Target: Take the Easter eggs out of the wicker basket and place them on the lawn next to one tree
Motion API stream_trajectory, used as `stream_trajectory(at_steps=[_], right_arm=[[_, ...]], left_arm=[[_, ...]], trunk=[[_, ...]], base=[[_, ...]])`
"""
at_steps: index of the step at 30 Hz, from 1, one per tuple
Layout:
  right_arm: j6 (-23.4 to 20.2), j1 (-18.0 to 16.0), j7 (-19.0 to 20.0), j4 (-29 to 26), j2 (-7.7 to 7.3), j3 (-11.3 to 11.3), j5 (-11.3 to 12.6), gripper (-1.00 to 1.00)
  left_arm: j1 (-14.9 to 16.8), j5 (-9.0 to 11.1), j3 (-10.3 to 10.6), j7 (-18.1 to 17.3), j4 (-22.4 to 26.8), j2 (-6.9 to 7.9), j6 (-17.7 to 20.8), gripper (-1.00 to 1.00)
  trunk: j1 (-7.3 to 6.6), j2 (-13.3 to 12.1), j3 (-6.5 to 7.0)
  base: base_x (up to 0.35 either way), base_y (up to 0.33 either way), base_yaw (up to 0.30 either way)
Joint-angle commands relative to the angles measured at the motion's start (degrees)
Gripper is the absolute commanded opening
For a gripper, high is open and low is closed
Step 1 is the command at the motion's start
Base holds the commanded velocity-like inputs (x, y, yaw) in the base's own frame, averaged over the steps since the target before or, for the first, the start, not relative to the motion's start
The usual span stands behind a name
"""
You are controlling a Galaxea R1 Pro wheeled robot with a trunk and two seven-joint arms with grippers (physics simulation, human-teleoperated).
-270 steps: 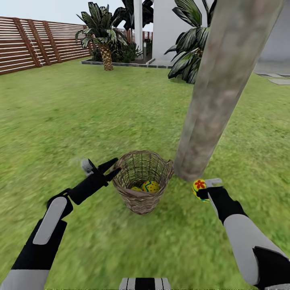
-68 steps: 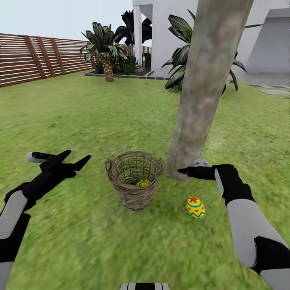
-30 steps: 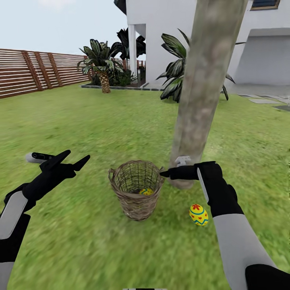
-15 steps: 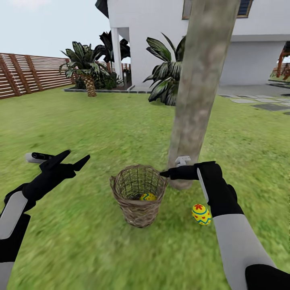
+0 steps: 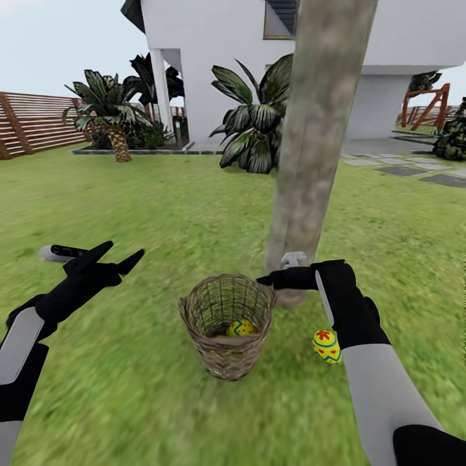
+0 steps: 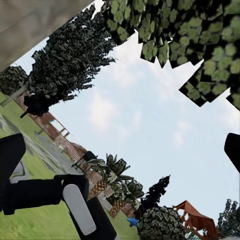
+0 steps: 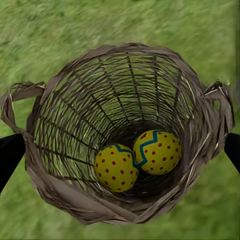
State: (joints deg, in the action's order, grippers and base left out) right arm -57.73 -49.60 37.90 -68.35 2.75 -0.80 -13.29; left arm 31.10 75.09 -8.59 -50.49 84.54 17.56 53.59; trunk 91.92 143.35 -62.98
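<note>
Right under your right hand (image 5: 266,279) sits the wicker basket (image 5: 226,323), and the wrist view looks straight down its mouth: two Easter eggs (image 7: 136,159) touching each other at the bottom. Your fingers are spread wide with nothing between them, poised over the rim, so you look lined up to reach in. The third egg (image 5: 327,345) lies on the lawn (image 5: 194,213) behind that hand, near the foot of the tree (image 5: 310,162), not yet in the basket. Your left hand (image 5: 123,255) hangs open and empty, well off to the side, out of the way.
</note>
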Motion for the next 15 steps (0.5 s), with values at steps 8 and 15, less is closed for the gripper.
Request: stream_trajectory(at_steps=[8, 15], right_arm=[[-0.19, -0.05, 0.44, 0.11, 0.06, -0.08, -0.6, 1.0], [-0.19, 1.08, -2.04, 0.69, 0.12, 0.04, -1.45, 1.0]], left_arm=[[0.01, 0.06, -0.03, -0.13, -0.06, 0.02, 0.29, 1.0], [0.01, -0.04, -0.01, -0.12, -0.07, 0.02, 0.29, 1.0]], trunk=[[0.01, 0.02, 0.46], [0.01, 0.02, 0.91]], base=[[0.194, 0.302, -0.224], [0.194, 0.302, -0.224]])
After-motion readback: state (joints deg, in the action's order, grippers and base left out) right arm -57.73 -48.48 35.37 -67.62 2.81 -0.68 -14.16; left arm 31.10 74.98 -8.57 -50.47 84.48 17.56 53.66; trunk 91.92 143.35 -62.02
